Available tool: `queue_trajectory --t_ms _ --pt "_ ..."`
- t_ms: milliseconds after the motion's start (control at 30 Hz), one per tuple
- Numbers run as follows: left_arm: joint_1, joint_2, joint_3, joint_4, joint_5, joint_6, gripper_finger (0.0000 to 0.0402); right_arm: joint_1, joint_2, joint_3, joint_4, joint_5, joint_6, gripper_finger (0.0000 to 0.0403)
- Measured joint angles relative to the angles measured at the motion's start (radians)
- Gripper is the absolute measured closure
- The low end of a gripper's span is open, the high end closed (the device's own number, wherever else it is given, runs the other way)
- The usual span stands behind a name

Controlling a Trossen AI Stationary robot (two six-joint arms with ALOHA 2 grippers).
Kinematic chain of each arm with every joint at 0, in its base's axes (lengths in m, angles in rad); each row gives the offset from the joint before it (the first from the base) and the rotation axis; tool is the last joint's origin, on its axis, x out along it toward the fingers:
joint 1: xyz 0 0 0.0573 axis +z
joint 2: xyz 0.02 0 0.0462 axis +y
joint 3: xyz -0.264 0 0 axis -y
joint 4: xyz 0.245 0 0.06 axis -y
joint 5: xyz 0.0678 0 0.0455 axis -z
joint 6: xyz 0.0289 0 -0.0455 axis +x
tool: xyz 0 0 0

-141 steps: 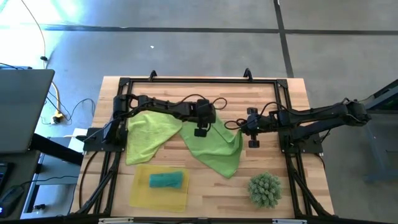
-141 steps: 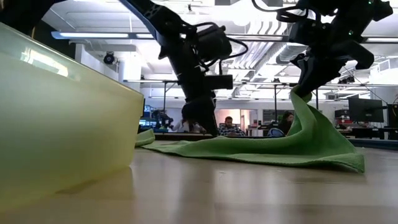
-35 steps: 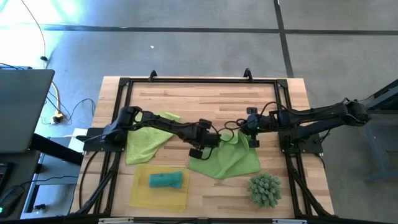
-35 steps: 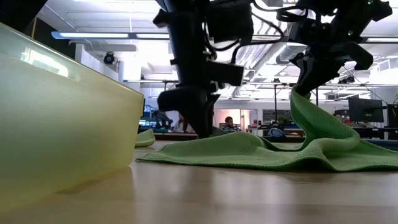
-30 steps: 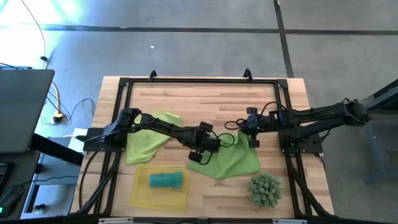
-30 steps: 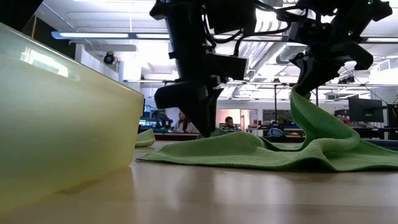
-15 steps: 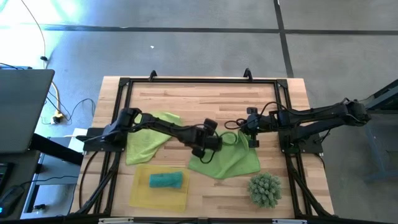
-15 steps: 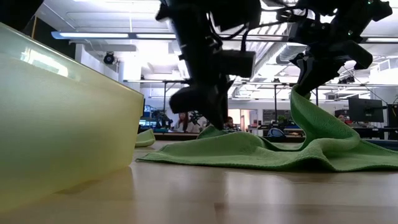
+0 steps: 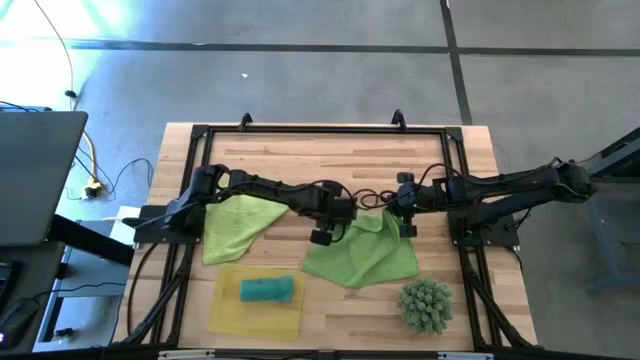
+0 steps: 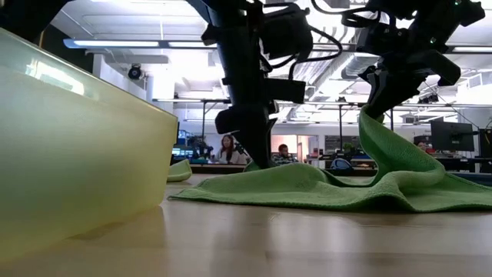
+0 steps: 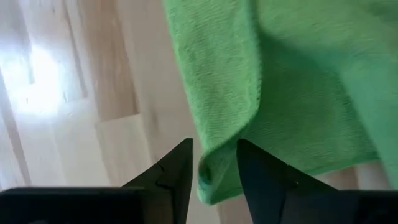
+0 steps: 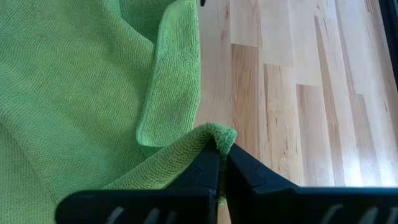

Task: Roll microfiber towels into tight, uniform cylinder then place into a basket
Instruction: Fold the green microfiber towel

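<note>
Table point(image 9: 330, 150): we find a wooden top framed by a dark rail, carrying both arms and all items listed below.

Green towel in work point(image 9: 365, 255): we see it lying partly folded near the middle of the table, toward the front edge, with one corner raised off the wood on the side nearer the right edge.

Right gripper point(image 12: 221, 163): we find its fingers pressed together on the raised corner of the green towel in work, holding that corner above the tabletop; the arm reaches in from the right edge.

Left gripper point(image 11: 213, 180): we find it above the towel's edge nearest the table's centre. Its fingers stand apart, and a fold of the towel's hem sits in the gap between them. We cannot tell whether the fingers touch the cloth.

Second green towel point(image 9: 232, 222): we see it spread flat near the left edge, under the left arm, apart from the towel in work.

Basket point(image 9: 225, 310): we note the shallow yellow tray at the front edge, toward the left corner, well apart from both grippers.

Rolled teal towel point(image 9: 266, 290): we see it lying inside the basket.

Shaggy green bundle point(image 9: 427, 305): we see it resting near the front right corner, just beside the towel in work.

Background: in the low view we note people seated in the room beyond the table.
</note>
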Motion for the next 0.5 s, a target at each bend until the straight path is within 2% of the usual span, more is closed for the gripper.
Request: queue_trajectory --t_ms 100,300,400,500 --pt "0.003 0.0 0.0 -0.012 -0.003 0.0 0.0313 0.0 0.0 0.0 0.0 0.0 0.0 0.0403" --pt "-0.002 0.0 0.0 -0.057 0.016 -0.02 0.0393 0.0 0.0 0.0 0.002 0.003 0.01 0.0403" --pt "-0.002 -0.007 0.0 -0.072 0.058 -0.079 0.0393 0.0 0.0 0.0 0.013 0.048 0.034 0.0403" --pt "-0.002 -0.044 0.0 -0.077 0.055 -0.103 0.0399 0.0 0.0 0.0 0.019 0.153 0.055 0.0403"
